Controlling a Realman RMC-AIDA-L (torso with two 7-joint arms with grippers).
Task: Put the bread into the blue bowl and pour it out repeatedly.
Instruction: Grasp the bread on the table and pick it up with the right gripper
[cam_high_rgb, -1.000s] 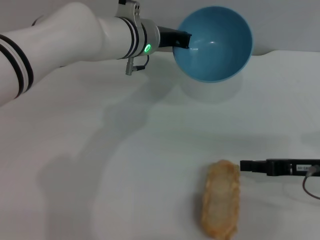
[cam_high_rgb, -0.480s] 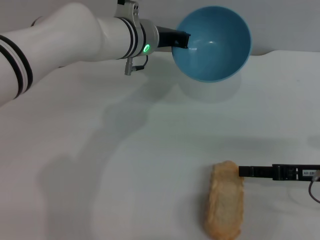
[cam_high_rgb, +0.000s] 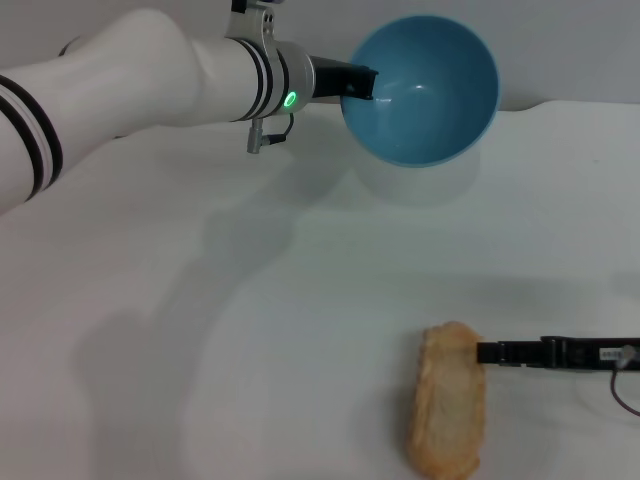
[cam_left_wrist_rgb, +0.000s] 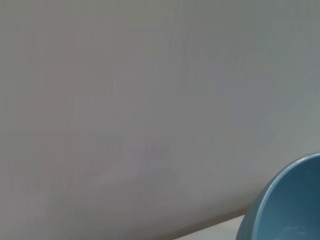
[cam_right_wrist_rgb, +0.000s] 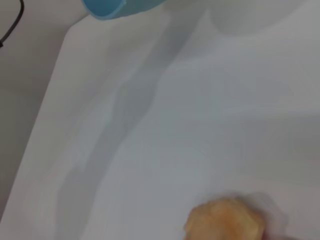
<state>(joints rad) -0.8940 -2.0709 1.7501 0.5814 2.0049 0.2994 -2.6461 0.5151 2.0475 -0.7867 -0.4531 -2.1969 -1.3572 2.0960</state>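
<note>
A big white table (cam_high_rgb: 250, 330) fills most of the head view, and a plain pale wall (cam_left_wrist_rgb: 150, 100) stands behind it at the far side.

The left arm reaches in from the left, high over the far part of the table. Its left gripper (cam_high_rgb: 358, 84) holds the blue bowl (cam_high_rgb: 425, 90) by the rim on the bowl's left side, with the dark fingers (cam_high_rgb: 345, 80) closed on the rim. The bowl is up in the air and tipped on its side, so its open mouth faces toward the near side. The inside is smooth and shiny, and nothing is in it. A soft shadow lies on the table under the bowl. In the left wrist view only a curved bit of the bowl shows in one corner, with the wall behind it.

The bread (cam_high_rgb: 447, 400) lies flat on the table at the near right, well apart from the bowl. It is long and orange-tan, and its long side runs from near to far.

The right gripper (cam_high_rgb: 490, 352) comes in low from the right edge. Its dark tip is just beside the far right part of the bread, touching it or almost touching it. I cannot tell if its fingers are open or closed. A thin cable (cam_high_rgb: 622, 385) hangs by it at the right edge.

In the right wrist view the end of the bread sits low on the white table.
</note>
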